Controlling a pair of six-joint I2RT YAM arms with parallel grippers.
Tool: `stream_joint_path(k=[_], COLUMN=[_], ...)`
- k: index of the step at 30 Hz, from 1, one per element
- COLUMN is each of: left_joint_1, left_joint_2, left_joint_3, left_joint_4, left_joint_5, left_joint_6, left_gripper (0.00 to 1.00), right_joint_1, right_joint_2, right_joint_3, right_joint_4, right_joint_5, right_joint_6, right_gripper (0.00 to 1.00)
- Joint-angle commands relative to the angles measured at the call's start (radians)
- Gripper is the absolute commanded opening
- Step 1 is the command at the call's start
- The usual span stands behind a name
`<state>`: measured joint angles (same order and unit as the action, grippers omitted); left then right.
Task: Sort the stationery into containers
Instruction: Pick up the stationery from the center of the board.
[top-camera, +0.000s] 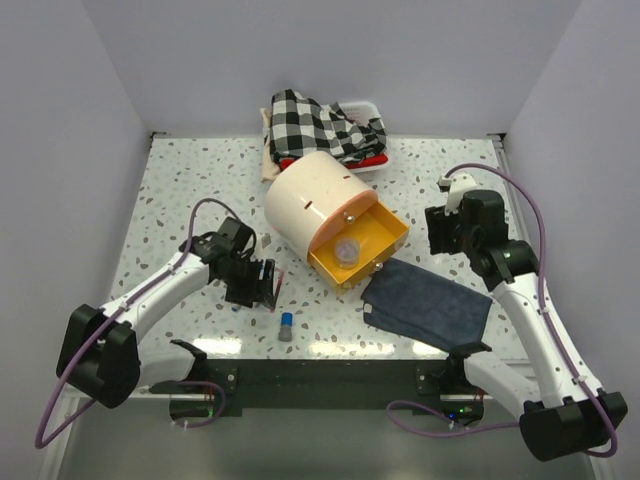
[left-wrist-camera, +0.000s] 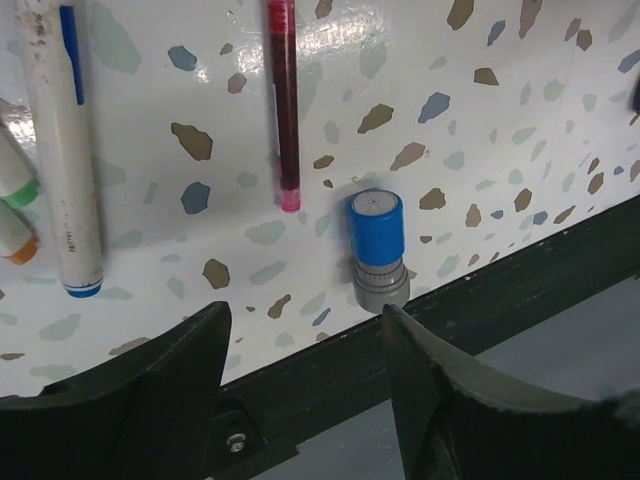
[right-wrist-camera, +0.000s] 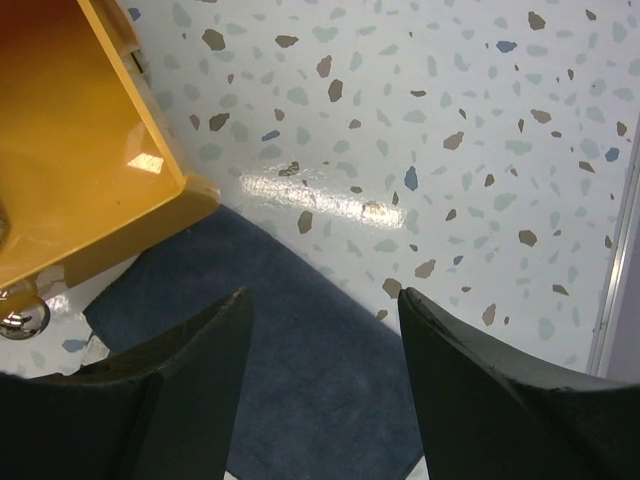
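The blue-capped tube (left-wrist-camera: 378, 250) sits on the tabletop (left-wrist-camera: 480, 150) just ahead of the gaping, empty left jaws, off-centre and near the edge; a glancing close could likely knock it off; the right jaws, also apart, hang over the dark blue cloth (right-wrist-camera: 300, 340); print on the white marker (left-wrist-camera: 60, 180) is unreadable.

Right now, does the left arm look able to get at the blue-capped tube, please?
Probably yes. The left end effector hangs open by the blue-capped tube, with bare table between them; the dark red pen lies apart from it, so nothing seems to block a grasp.
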<state>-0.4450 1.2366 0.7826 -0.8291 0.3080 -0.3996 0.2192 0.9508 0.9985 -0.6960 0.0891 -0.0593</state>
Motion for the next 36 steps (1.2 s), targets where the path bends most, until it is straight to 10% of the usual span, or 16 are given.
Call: stream_joint_path(k=[1,36], left_joint_1=[0.006,-0.161], left_joint_2=[0.003,0.110], left_joint_3=[-0.051,-0.131], left_joint_4=[0.097,0.266], left_joint_5=[0.054,0.013], left_joint_6=[-0.077,-0.206], left_gripper=[0.64,0.57], right_joint_1=[-0.012,-0.027], right_joint_2=[-0.021,-0.043], right_joint_3=[-0.014,-0.123], right_joint_4=[0.003,0.056], right_joint_5=[0.021,0.011], right_joint_6=[0.010,0.016], right_gripper=[0.63,0.63])
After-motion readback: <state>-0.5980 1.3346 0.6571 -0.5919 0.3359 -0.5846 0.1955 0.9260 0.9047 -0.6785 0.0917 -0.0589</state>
